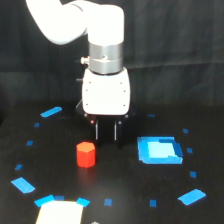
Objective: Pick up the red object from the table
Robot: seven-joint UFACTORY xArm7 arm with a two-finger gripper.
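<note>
So the red object [86, 154] is sitting upright on the black table [125, 185], a bit below the gripper [106, 131] and toward the exterior view's left of it, not touching anything. The gripper points straight down with its two dark fingers [96, 131] slightly apart, nothing between them, though how wide the gap really is gets hard to judge against the dark background. Off toward the exterior view's right is the blue square patch [159, 150], with small blue tape marks [51, 111] scattered around.

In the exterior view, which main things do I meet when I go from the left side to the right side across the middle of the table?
Red object → gripper → blue square patch, all over the black table.
</note>
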